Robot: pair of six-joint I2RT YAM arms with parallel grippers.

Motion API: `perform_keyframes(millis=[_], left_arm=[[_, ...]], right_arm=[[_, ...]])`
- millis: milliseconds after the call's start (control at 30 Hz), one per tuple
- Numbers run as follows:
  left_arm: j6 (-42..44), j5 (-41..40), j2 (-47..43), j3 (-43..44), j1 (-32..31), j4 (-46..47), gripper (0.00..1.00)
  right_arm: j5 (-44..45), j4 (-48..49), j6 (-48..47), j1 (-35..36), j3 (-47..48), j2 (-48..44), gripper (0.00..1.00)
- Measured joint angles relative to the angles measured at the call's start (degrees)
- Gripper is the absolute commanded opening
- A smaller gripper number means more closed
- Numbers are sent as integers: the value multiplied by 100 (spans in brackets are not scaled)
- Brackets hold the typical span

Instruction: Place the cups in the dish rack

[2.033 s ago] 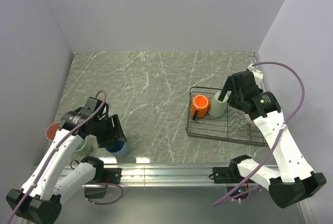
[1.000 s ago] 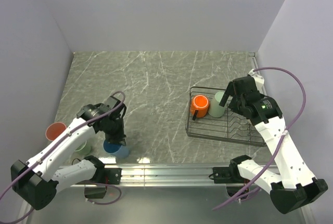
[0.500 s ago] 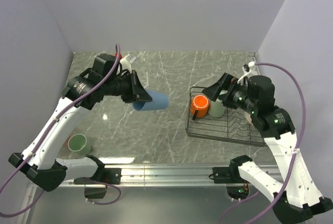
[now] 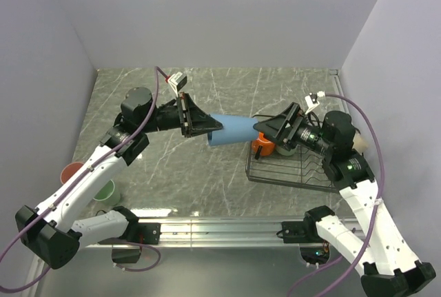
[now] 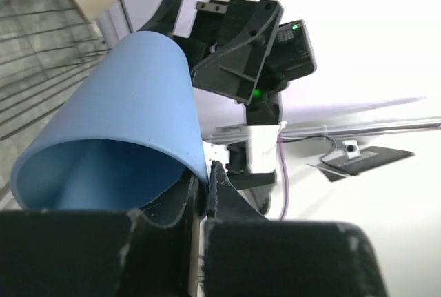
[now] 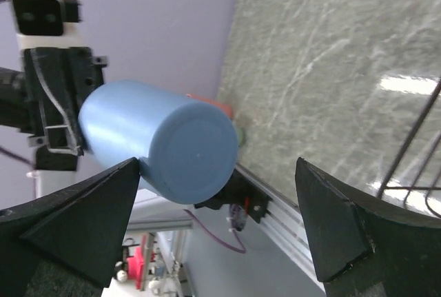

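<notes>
Trouble spots first: can only partly see the bright orange handled mug (image 4: 260, 147) inside the dark wire dish rack (image 4: 296, 175), its top tucked behind the right gripper (image 4: 265, 129). Same with the pale green tumbler (image 4: 283, 149) next to it. Got the plain blue tumbler (image 4: 231, 130) pinched by its rim in the left gripper (image 4: 215, 129), sideways in mid-air, just left of the rack. Seeing wide-spread right jaws facing its base; can't tell if touching. Versus half a second back: carried further right, closer to those open fingers.
</notes>
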Motion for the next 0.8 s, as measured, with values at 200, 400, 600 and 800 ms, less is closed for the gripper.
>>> perform_keyframes(millis=[200, 400, 600, 800], left_arm=[[-708, 122, 0, -474, 17, 1019, 0], [-1316, 114, 0, -935, 33, 2035, 0], [-1740, 76, -2, -1191, 33, 2761, 0], [-1869, 24, -2, -1298, 39, 3036, 0]], right_arm=[[-214, 870, 612, 0, -590, -271, 100], [-382, 1703, 1257, 0, -922, -321, 99], [-452, 2155, 1534, 4, -922, -291, 83], [-494, 2500, 1718, 42, -925, -223, 47]])
